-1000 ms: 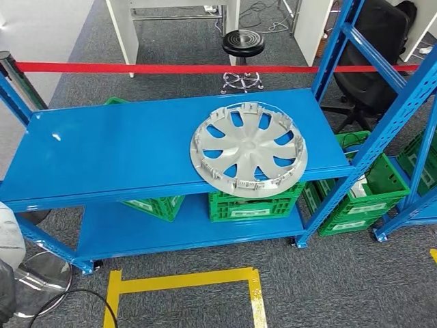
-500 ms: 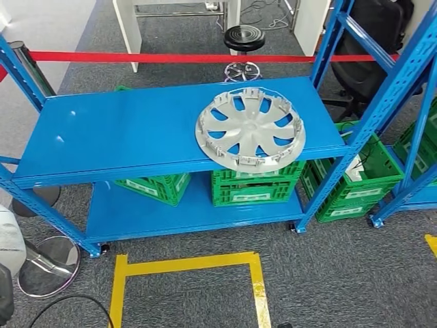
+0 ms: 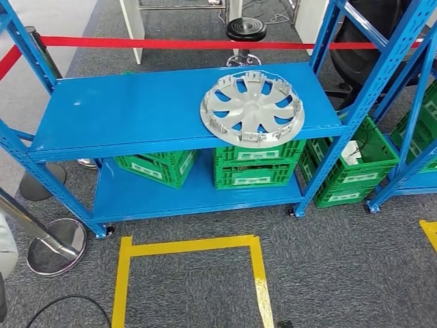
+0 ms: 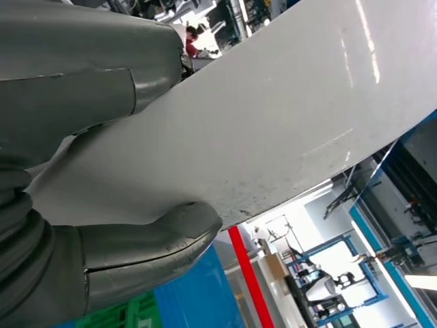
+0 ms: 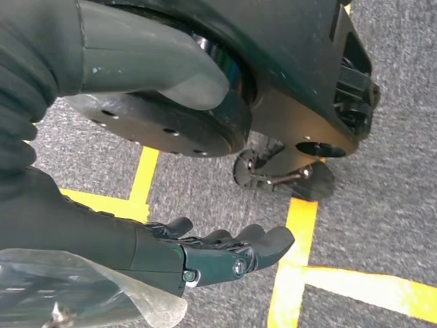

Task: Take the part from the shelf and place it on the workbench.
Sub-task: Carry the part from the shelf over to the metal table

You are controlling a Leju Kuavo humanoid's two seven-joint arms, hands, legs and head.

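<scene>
Head view: high, facing forward and down onto the blue shelf (image 3: 154,113) and the grey carpet (image 3: 334,273) with yellow floor tape (image 3: 188,244) before its front edge. Left wrist view: close behind the left hand (image 4: 93,205), angled upward along a white panel (image 4: 289,116). Right wrist view: close behind the right hand (image 5: 170,253), facing down; carpet and yellow tape shared with the head view.

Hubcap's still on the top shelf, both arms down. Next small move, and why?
Probably keep backing away from the shelf, carrying the white panel. The silver hubcap lies flat on the blue shelf, overhanging its front edge, with carpet between robot and rack. The right hand hangs open above the floor; the left hand holds the white panel. Neither looks within reach.
</scene>
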